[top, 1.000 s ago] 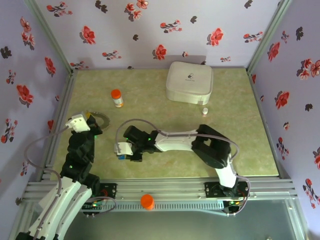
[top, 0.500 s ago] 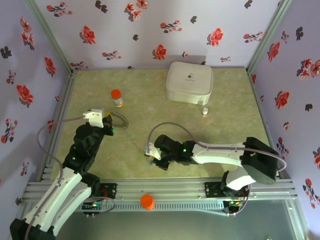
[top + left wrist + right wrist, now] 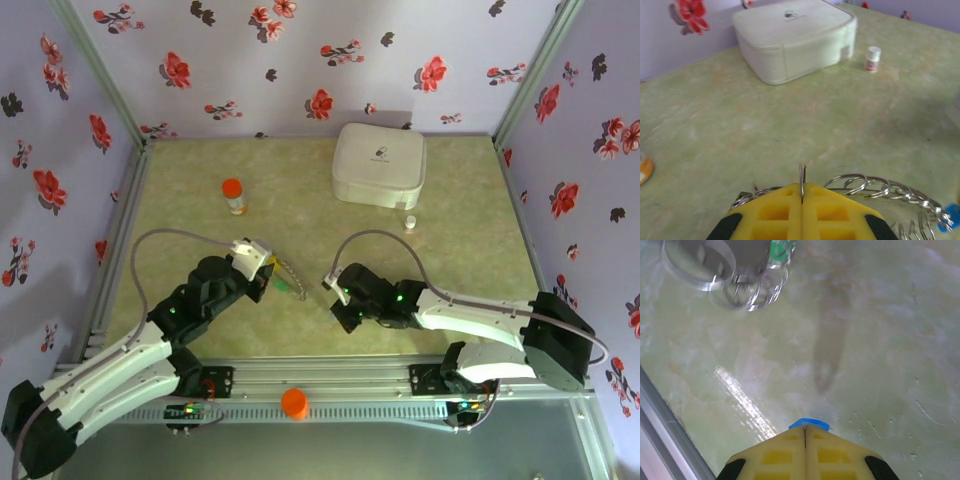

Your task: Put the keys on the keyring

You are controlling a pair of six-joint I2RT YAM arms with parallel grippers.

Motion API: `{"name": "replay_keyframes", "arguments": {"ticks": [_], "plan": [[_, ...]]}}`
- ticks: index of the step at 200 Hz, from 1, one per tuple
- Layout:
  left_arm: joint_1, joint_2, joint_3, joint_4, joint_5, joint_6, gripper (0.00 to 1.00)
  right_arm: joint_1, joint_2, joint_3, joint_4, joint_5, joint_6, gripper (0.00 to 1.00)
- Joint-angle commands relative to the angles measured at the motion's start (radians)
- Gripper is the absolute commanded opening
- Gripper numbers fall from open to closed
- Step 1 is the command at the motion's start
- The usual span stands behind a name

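Two closed: left gripper pinches silvery wire-loop keyring; right gripper nips blue plastic key.

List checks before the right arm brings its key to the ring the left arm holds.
1. Ring grip: left end effector shut on the silver-grey beaded metal keyring: ok.
2. Key grip: right end effector shut on the small blue-headed key, just its head edge peeking out: ok.
3. Blade and hole orientation of that key: cannot tell, hidden between the fingers.
4. Open end of the keyring free for threading: cannot tell.
5. Clearance: end effectors apart over the green tabletop: ok.
6. Whether the green-headed key is threaded on: cannot tell; it sits by the loops.
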Motion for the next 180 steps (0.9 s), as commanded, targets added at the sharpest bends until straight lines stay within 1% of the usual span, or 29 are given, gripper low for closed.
{"name": "replay_keyframes", "arguments": {"ticks": [1,31,54,71,108,129,155,180], "plan": [[-0.011,0.012,0.023,0.070,0.066,0.070,0.00,-0.035,0.029,0.023,-0.029,-0.059,0.060,0.00],[-0.011,0.032,0.004,0.097,0.120,0.105,0.00,-0.070,0.063,0.037,-0.028,-0.110,0.038,0.00],[-0.011,0.032,-0.007,0.103,0.159,0.126,0.00,-0.085,0.052,0.052,-0.027,-0.125,0.010,0.00],[-0.013,0.034,-0.009,0.103,0.184,0.136,0.00,-0.086,0.021,0.053,-0.011,-0.132,-0.030,0.00],[-0.013,0.050,-0.001,0.102,0.277,0.144,0.00,-0.088,-0.055,0.059,0.012,-0.138,-0.154,0.00],[-0.014,0.062,0.002,0.102,0.320,0.141,0.00,-0.089,-0.115,0.054,0.047,-0.122,-0.203,0.00],[-0.015,0.083,0.004,0.106,0.376,0.148,0.00,-0.090,-0.175,0.042,0.107,-0.151,-0.245,0.00],[-0.014,0.109,0.006,0.123,0.430,0.155,0.00,-0.090,-0.184,0.056,0.134,-0.190,-0.287,0.00]]}}
